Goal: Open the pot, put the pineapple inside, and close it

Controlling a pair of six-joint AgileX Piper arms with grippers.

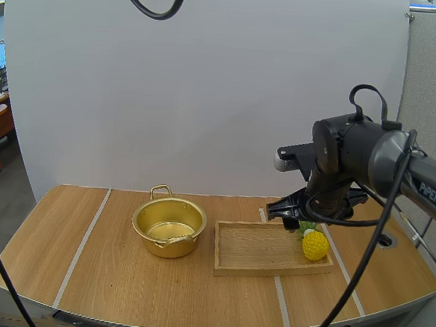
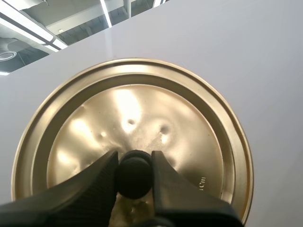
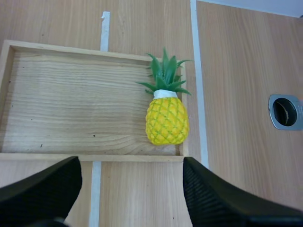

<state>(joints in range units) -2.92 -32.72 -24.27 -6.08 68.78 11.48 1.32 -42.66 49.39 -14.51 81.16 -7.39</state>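
**Left tool** [image 2: 134, 163]: clamped on the black knob [image 2: 134, 179] of the gold lid [image 2: 132, 109], one finger on each side of the knob. The lid is held high above the counter [image 1: 106, 268]. In the high view its rim is cut off at the frame's upper edge, so its tilt cannot be judged there.

**Pot** [image 1: 168, 227]: gold, uncovered and upright on the counter, left of centre. One loop handle stands at its far side. The near handle is hard to make out against the rim.

**Wooden tray** [image 1: 257, 248]: just beside the pot on its right, not touching it.

**Pineapple** [image 3: 166, 120]: lies on its side in the tray's right end, close against the right wall. The green crown points to the far side of the counter.

**Right tool** [image 3: 132, 189]: fingers spread wide, gripping nothing. It hovers over the tray's right end, with the pineapple below and ahead of the gap between the fingers, touching neither. In the high view the arm's wrist hides part of the crown.

**Round hole** [image 3: 285, 111]: set in the counter to the right of the tray, well apart from the pineapple.
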